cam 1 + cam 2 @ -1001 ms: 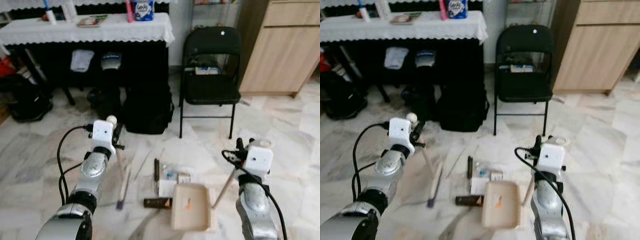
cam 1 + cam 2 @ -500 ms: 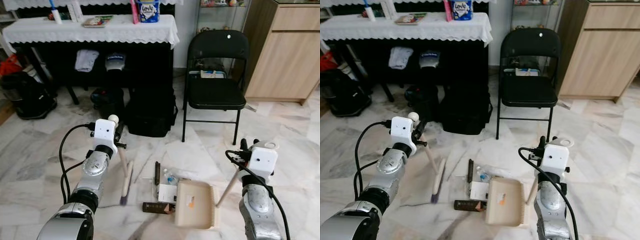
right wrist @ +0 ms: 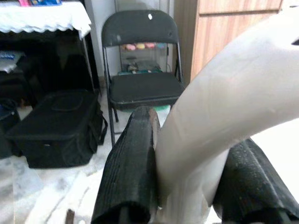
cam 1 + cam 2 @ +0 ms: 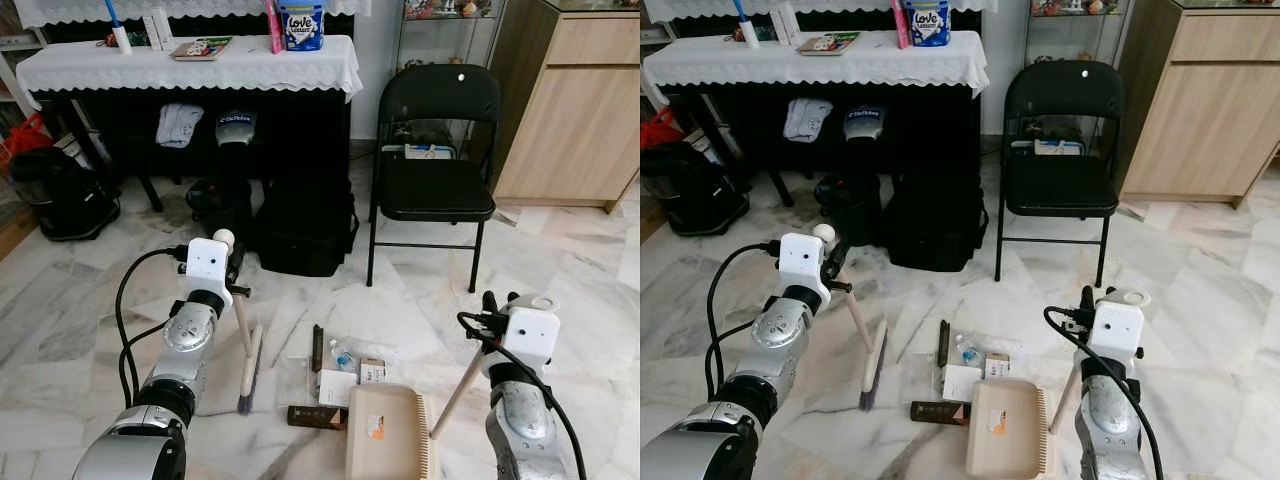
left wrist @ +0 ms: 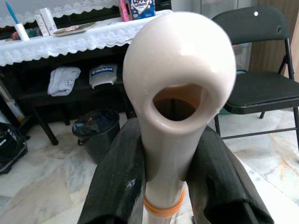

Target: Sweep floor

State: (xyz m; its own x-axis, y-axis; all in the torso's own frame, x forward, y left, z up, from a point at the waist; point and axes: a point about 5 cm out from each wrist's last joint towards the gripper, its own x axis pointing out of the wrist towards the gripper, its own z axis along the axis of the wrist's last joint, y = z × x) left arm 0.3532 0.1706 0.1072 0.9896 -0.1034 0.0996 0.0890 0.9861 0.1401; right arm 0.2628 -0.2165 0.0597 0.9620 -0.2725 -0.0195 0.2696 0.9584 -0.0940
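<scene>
My left gripper (image 4: 233, 272) is shut on the cream handle of a small broom (image 4: 245, 362), whose bristle head rests on the marble floor to the left of the litter. In the left wrist view the handle's looped end (image 5: 179, 93) sits between the two black fingers (image 5: 117, 186). My right gripper (image 4: 492, 318) is shut on the handle of a beige dustpan (image 4: 384, 443), which lies flat on the floor just on my side of the litter. Several bits of rubbish lie between them: a brown wrapper (image 4: 315, 416), a dark stick (image 4: 316, 346), paper and small packets (image 4: 352, 365).
A black folding chair (image 4: 433, 185) stands ahead on the right, beside a wooden cabinet (image 4: 577, 100). A black bag (image 4: 305, 225) and a bin (image 4: 222, 205) sit under a table with a white cloth (image 4: 190, 62). A black appliance (image 4: 60, 195) is at the far left.
The camera has tilted up, so the whole scene sits lower in frame. The dustpan lies a little nearer to me; the broom head stays left of the litter.
</scene>
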